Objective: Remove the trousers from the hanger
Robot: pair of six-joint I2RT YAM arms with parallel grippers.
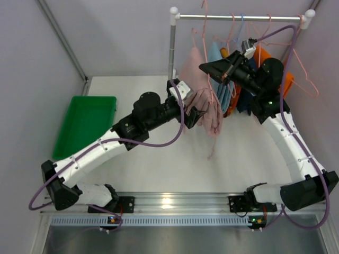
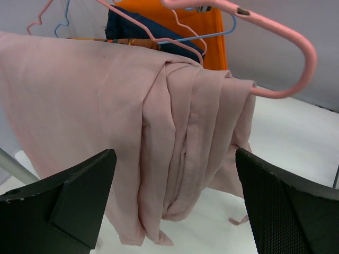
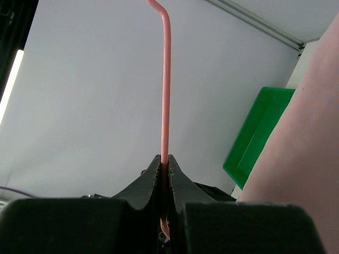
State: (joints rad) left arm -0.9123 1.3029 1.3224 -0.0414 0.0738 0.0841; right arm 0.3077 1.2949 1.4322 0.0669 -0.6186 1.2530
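Right tool point(image 3: 164, 168) tight on pink hanger point(image 3: 166, 79)

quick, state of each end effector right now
left end effector: open, holding nothing, facing the pink trousers
right end effector: closed on the pink hanger

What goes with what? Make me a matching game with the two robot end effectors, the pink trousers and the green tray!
Things:
1. left end effector
2. right end effector
3. pink trousers
4. green tray

States:
A. lying flat on the table
B. wide open
C. hanging in folds
D. shut on the pink hanger

Pairs: 1-B, 2-D, 3-C, 4-A
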